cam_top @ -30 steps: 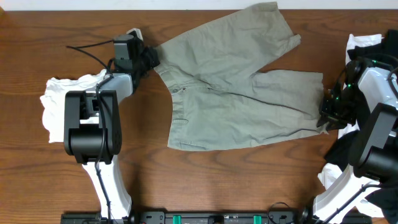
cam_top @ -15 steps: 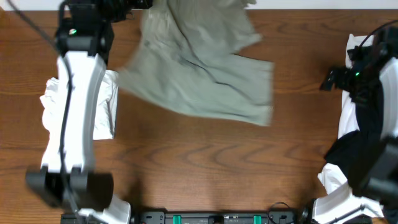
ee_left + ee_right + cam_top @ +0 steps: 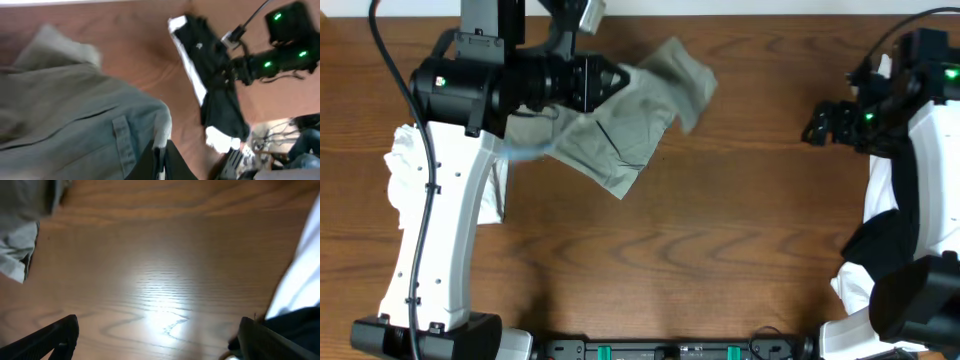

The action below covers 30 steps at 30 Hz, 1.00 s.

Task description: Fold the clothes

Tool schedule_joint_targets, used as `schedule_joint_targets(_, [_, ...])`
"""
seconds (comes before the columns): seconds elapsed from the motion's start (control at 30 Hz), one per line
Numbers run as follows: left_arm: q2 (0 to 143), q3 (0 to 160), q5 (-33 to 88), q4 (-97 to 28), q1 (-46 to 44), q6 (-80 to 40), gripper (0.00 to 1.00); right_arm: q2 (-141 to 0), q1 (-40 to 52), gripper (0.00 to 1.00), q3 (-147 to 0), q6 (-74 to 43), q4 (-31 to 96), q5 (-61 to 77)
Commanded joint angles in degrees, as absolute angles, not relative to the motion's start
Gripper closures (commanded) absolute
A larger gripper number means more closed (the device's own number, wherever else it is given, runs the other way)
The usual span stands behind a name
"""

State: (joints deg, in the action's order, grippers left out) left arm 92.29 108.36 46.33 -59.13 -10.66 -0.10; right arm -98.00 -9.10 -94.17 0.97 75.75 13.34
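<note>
While the left hand (image 3: 159,159) grips the bunched khaki shorts (image 3: 620,130), the right hand (image 3: 160,337) stands wide open and empty.

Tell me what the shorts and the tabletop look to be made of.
Shorts: probably woven cotton, matte grey-green; soft folds, stitched seams, a belt loop. Tabletop: wood or wood-look laminate, cannot tell which; brown grain lines, semi-gloss glare patch.

A brown wood-grain table (image 3: 720,250) fills the overhead frame. A pale strip (image 3: 770,6) along the top edge is perhaps a wall. In the right wrist view, glare (image 3: 165,317) whitens the table's lower centre.
</note>
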Motion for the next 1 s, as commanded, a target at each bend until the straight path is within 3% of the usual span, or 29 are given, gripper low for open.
schedule_joint_targets(0.0, [88.29,109.32,43.44,-59.24,-10.55,2.98,0.94,-98.61,-6.31,0.01,-91.79,3.51,75.55,14.09])
schedule_joint_targets(0.23, [80.66,109.32,43.42,-55.4,-10.85,2.7,0.94,-98.61,0.58,0.01,-81.01,6.57,67.68,17.61])
schedule_joint_targets(0.5, [74.67,109.32,43.42,-54.24,-10.85,2.33,0.94,-98.61,8.71,0.01,-68.82,2.42,44.99,17.63])
schedule_joint_targets(0.63, [73.89,109.32,43.4,-53.47,-10.85,2.33,0.94,-98.61,12.43,0.01,-64.82,5.89,36.93,17.61])
schedule_joint_targets(0.77, [74.26,109.32,40.58,-53.45,-10.85,2.35,0.94,-98.61,15.29,0.01,-63.18,17.58,37.69,16.21])
schedule_joint_targets(0.97, [74.94,109.32,30.48,-53.34,-10.85,2.35,0.94,-98.59,15.68,0.06,-63.13,21.19,41.47,12.16])
